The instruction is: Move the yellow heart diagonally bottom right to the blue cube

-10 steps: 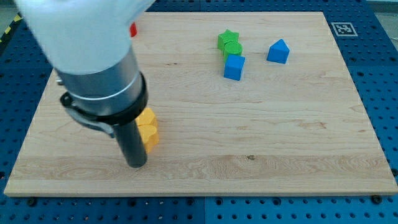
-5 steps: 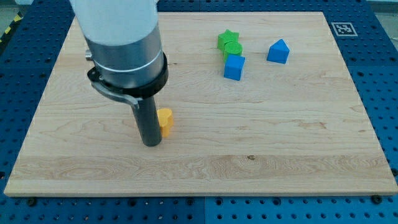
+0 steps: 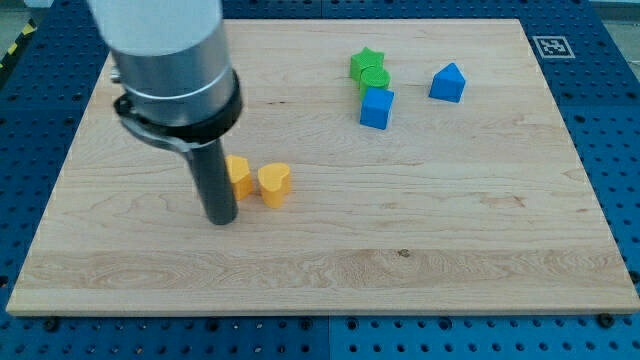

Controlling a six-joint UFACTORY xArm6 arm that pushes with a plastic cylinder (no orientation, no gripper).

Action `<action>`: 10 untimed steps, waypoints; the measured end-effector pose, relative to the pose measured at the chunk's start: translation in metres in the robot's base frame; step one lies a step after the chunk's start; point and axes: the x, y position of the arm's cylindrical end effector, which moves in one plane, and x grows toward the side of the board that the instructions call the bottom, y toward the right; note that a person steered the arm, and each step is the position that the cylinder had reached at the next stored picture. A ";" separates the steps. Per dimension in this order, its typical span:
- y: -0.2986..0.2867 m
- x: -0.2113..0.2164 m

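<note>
The yellow heart lies on the wooden board, left of centre. A second yellow block sits just to its left, partly hidden by the rod; its shape is unclear. My tip rests on the board at the lower left of that second yellow block, apart from the heart. The blue cube stands toward the view's top, right of centre, far from the heart.
A green star and a green round block sit just above the blue cube. A blue triangular block lies to the cube's right. The arm's body covers the board's top left.
My tip has moved left and slightly up. The yellow heart now stands uncovered, a little right of where it was, and the second yellow block shows again beside the rod.
</note>
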 end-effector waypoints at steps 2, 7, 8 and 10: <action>-0.029 -0.032; 0.050 -0.025; 0.080 -0.025; 0.132 -0.026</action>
